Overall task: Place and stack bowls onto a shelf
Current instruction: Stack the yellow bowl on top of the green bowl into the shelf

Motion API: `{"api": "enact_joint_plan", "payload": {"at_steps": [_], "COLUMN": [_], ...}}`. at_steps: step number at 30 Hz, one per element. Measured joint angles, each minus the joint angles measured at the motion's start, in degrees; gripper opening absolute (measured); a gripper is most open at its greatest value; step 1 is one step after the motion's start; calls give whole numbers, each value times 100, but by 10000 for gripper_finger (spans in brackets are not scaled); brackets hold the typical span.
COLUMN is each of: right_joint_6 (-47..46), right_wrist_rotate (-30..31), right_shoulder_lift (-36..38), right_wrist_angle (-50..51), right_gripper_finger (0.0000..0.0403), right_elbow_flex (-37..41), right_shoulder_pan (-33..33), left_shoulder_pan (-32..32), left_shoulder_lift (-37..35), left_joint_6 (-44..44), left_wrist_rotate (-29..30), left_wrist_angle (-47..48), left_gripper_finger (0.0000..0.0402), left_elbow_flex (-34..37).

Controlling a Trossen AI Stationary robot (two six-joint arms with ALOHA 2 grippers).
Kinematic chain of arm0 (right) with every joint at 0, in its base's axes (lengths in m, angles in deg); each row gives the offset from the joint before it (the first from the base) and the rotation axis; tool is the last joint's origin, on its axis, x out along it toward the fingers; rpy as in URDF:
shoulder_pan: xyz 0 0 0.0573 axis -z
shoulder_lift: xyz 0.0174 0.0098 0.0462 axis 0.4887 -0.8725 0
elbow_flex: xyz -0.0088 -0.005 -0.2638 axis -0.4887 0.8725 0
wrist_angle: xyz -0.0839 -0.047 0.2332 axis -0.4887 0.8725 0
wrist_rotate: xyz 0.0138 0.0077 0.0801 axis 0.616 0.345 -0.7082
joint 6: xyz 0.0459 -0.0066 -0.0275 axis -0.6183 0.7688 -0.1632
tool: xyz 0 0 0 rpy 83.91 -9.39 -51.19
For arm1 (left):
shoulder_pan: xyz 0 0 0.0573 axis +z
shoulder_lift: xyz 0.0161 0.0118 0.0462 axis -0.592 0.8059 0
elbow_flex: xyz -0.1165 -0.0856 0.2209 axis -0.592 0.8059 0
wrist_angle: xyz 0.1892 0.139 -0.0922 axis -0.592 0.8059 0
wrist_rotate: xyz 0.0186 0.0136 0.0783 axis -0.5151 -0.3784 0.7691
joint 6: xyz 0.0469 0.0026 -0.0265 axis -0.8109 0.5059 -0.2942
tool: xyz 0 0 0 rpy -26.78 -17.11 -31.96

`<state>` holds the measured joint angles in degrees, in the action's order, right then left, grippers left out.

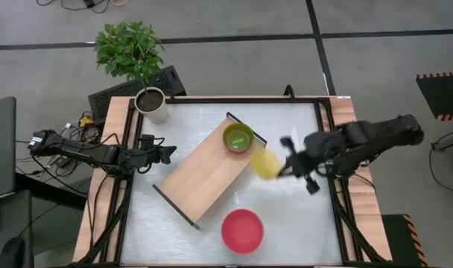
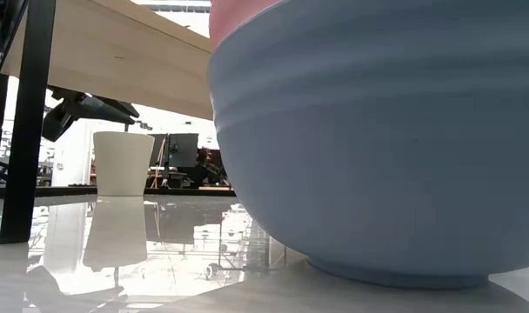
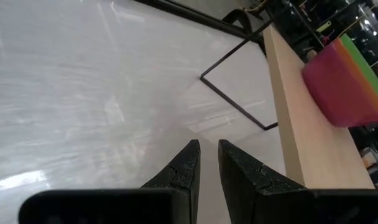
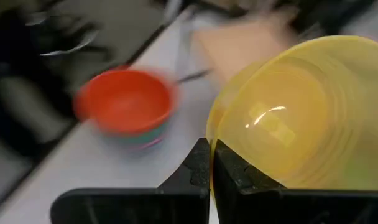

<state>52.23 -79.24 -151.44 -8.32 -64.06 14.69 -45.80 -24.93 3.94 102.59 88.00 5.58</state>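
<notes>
Right hand (image 1: 286, 165) pinching the rim of a yellow bowl (image 1: 265, 163), fingers pressed on the bowl wall, as the right wrist view shows (image 4: 282, 118). The bowl is held tilted, above the counter (image 1: 301, 216), just off the near end of the shelf (image 1: 204, 167). The shelf lies diagonally on the counter; its long axis runs from the end nearest the right hand down toward the counter's front left. At that near end sits a stack topped by a yellow-green bowl (image 1: 238, 138); the left wrist view shows this stack from the side, a darker pink-red bowl below the green one (image 3: 338, 84), though how many bowls it holds cannot be told. The stack lies directly beyond the held bowl, toward the left arm, so the coming move is judged a short carry across the shelf's end frame.

Left hand (image 1: 165, 153) waits beside the shelf's opposite long edge, fingers nearly pressed together and empty (image 3: 207, 165). The right hand is the nearer to the stack.

Count: one held yellow bowl; one shelf stack; one red-topped stack of bowls (image 1: 242, 230) on the counter in front, well apart from the shelf; one white plant pot (image 1: 150, 104).
</notes>
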Motion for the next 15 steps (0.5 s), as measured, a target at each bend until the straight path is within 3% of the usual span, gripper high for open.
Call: {"api": "enact_joint_plan", "payload": {"at_steps": [3, 8, 15], "right_joint_6": [772, 1892, 2861], "right_wrist_rotate": [373, 394, -61], "right_shoulder_lift": [-102, -562, -1425], "right_wrist_angle": [94, 87, 344], "right_gripper_finger": [22, 22, 22], "right_elbow_flex": [-409, -829, -1246], "right_shoulder_pan": [421, 1234, 1828], "left_shoulder_pan": [1, 0, 0], "left_shoulder_lift": [0, 0, 0], "left_joint_6": [0, 0, 24], "left_wrist_rotate": [35, 43, 54], "left_wrist_angle": [-7, -11, -11], "left_gripper_finger": [43, 43, 43], "left_elbow_flex": [0, 0, 0]}}
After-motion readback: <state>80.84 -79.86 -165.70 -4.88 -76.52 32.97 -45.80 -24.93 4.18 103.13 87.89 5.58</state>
